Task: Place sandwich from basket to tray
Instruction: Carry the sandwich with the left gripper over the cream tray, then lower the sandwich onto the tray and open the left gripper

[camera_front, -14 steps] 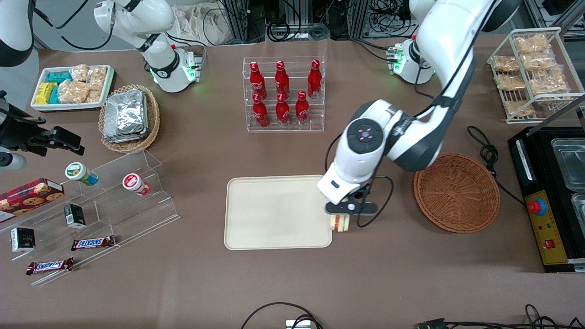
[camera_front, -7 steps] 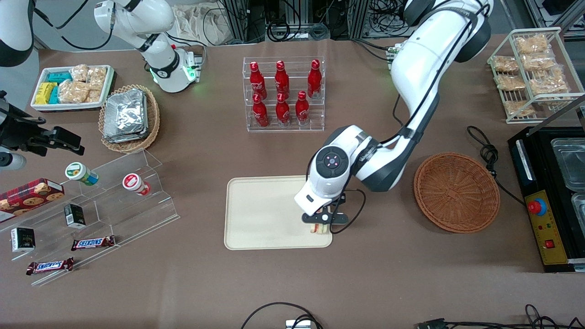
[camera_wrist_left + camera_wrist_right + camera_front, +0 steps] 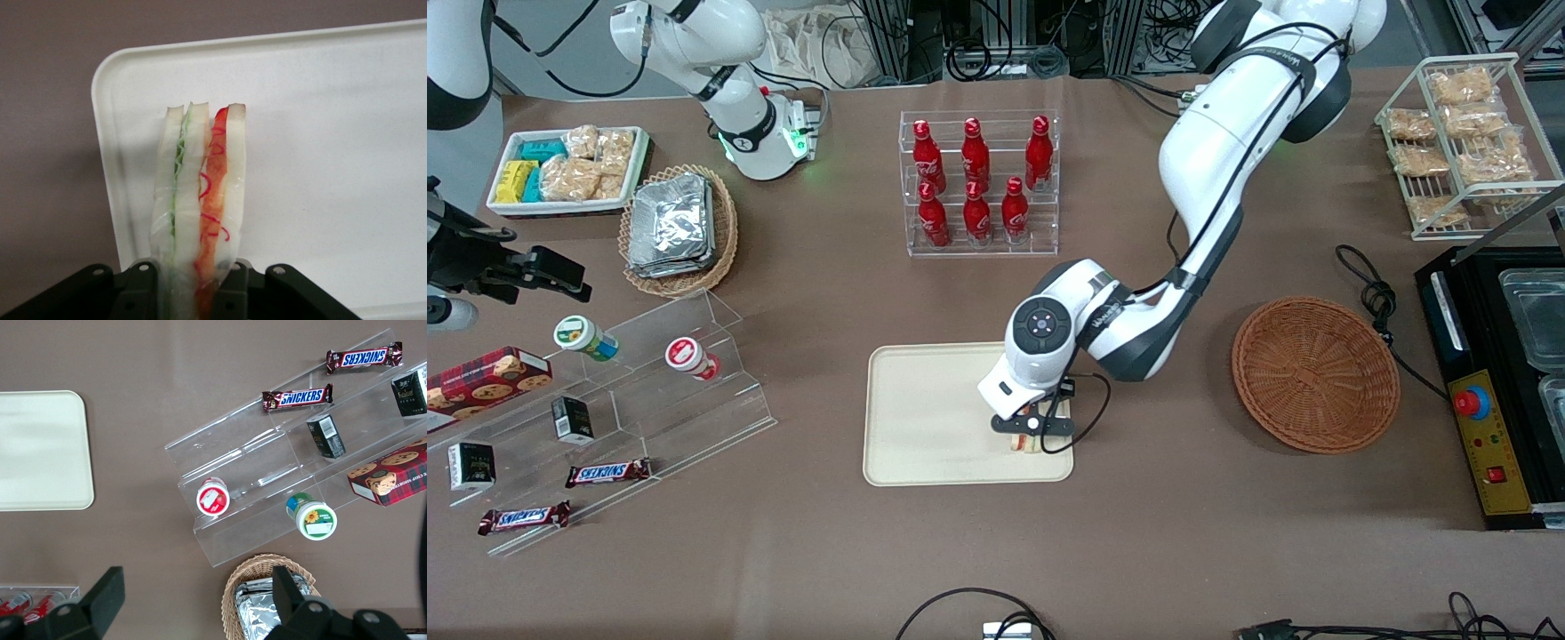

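My left gripper point(image 3: 1032, 436) is shut on the wrapped sandwich point(image 3: 200, 200), a white wedge with green and orange-red layers. It hangs over the cream tray point(image 3: 925, 418), above the tray's corner nearest the front camera on the working arm's side. In the front view the sandwich point(image 3: 1032, 442) peeks out under the black fingers. The wrist view shows the tray point(image 3: 320, 133) beneath the sandwich, its rounded corner close by. The reddish-brown wicker basket point(image 3: 1314, 374) sits empty, toward the working arm's end of the table from the tray.
A clear rack of red bottles point(image 3: 978, 182) stands farther from the camera than the tray. A clear stepped shelf with snacks point(image 3: 605, 391) lies toward the parked arm's end. A tan basket of foil packets point(image 3: 678, 228), a white snack bin point(image 3: 565, 169) and a black appliance point(image 3: 1494, 382) sit at the table's ends.
The gripper has carried the sandwich from just off the tray's edge to over the tray, moving toward the parked arm's end. It also looks lower now.
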Tool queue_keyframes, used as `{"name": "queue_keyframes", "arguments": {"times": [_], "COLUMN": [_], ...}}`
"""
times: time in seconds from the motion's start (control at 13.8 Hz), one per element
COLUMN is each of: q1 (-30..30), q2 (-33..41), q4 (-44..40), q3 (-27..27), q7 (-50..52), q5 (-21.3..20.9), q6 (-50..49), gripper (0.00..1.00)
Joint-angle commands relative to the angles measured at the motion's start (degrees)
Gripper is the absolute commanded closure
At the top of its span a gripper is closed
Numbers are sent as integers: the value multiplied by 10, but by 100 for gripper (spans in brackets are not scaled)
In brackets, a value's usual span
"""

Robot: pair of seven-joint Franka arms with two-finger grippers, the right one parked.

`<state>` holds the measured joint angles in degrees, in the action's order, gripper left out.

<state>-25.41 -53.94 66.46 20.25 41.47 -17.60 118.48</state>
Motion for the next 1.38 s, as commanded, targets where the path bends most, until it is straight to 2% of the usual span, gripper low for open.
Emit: {"name": "queue_keyframes", "arguments": {"times": [0.0,0.15,0.36,0.51,0.58,0.65,0.73,1.02,1.31], "q1": [-18,-28,-33,-33,-33,-33,-33,-32,-24], "q2": [-18,-22,-27,-32,-34,-36,-36,-23,30], "q4": [-27,-26,-24,-22,-22,-22,-22,-25,-28], "q3": [-10,-20,-30,-30,-30,-30,-30,-30,-41], "q7": [13,14,29,54,68,74,80,123,158], "q5": [-11,-11,-12,-27,-36,-40,-40,-51,-48], "q6": [-3,-3,0,14,19,20,21,13,-32], "gripper": [79,75,61,51,37,13,0,0,0]}}
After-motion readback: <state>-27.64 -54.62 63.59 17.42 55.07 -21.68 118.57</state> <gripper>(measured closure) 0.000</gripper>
